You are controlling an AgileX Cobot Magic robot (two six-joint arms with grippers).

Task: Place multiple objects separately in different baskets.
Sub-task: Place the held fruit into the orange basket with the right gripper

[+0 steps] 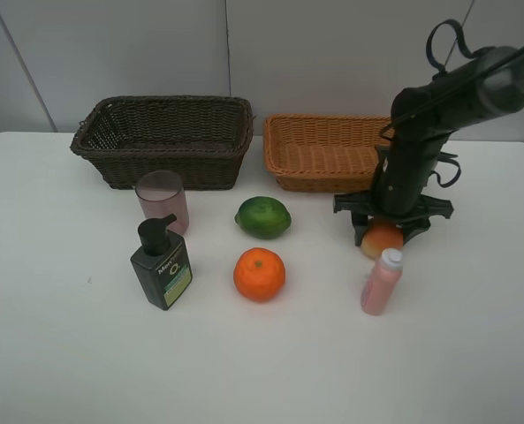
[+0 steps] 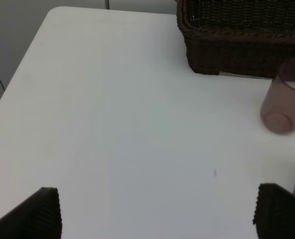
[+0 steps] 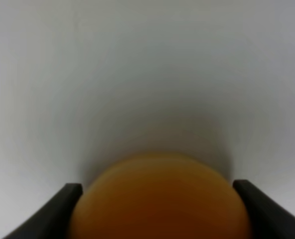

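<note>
My right gripper reaches down over the orange-red peach, which it is lifting off the table in front of the light tan basket. In the right wrist view its fingers press both sides of the peach. My left gripper is open over bare table, away from the pink cup and the dark brown basket. Still on the table are the cup, the green pump bottle, the lime, the orange and the pink bottle.
Both baskets stand side by side at the back of the white table, the dark basket on the left. The pink bottle stands just in front of the peach and my right gripper. A grey wall runs behind.
</note>
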